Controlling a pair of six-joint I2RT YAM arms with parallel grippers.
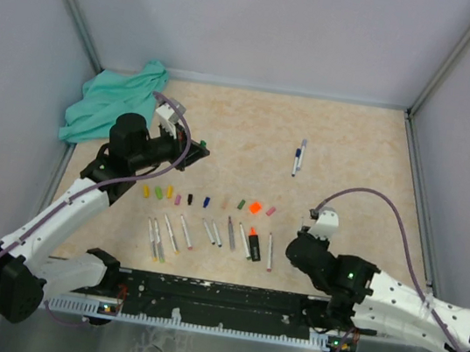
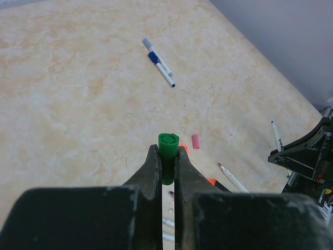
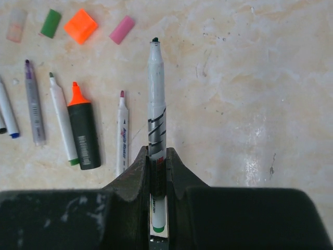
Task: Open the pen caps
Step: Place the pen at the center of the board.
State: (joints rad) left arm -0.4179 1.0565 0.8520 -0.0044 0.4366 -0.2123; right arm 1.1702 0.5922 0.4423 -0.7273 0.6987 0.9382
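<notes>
Closest to the left wrist lens, the left gripper [image 2: 166,156] is clenched on a held green cap [image 2: 168,143], which stands upright between the fingertips. Beyond it a pink cap [image 2: 195,141] lies on the table [image 2: 78,104]. Farther off lies a capped blue pen [image 2: 158,62].

From the right wrist, the right gripper [image 3: 157,155] is clamped on an uncapped white pen [image 3: 156,94], its dark tip pointing far. Just left of it lie a red-tipped pen [image 3: 122,133], a black highlighter [image 3: 84,135] with an orange tip, a green-tipped pen [image 3: 62,120] and a purple-tipped pen [image 3: 33,104]. Farther back sit the pink cap, a bright orange cap [image 3: 80,25], a loose green cap [image 3: 51,23] and a pale cap [image 3: 16,25].

From above, the pen caps [image 1: 205,199] form a row across the middle of the table, with the uncapped barrels [image 1: 209,234] in a second row nearer the arms. The left gripper hangs just beyond the row's left end. A teal cloth [image 1: 112,109] is bunched in the far left corner, and the blue pen lies apart, far right of centre.
</notes>
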